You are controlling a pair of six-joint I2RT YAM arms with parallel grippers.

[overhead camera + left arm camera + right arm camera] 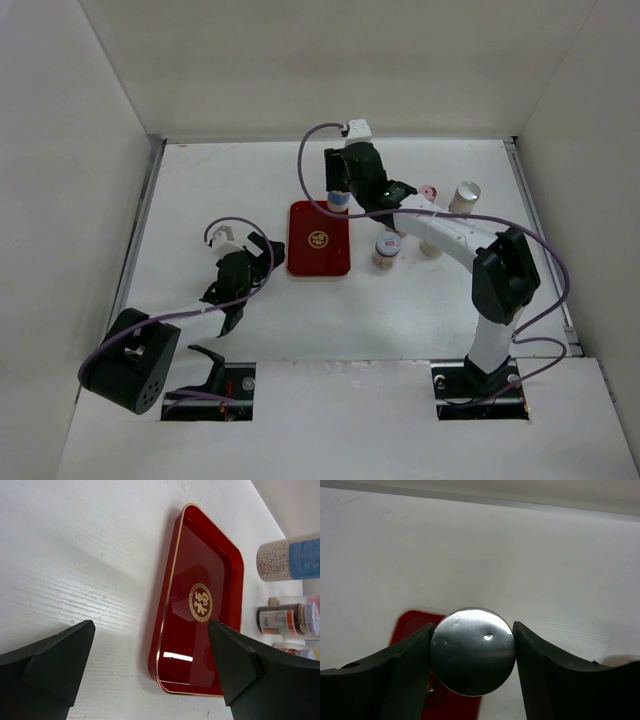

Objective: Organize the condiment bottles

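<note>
Your right gripper [472,632] is clamped on the upright silver-capped bottle [472,652] at the red tray [318,245]'s far edge, tray floor just nearer the bases; your left gripper [150,630] hangs open beside it

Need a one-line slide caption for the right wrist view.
Right gripper shut on a silver-capped bottle seen from above, a corner of the red tray visible behind it.

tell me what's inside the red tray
Only a gold emblem shows on the floor of the red tray; no bottle stands in it. The right gripper, shut on a silver-capped bottle, covers its far corner from above.
</note>
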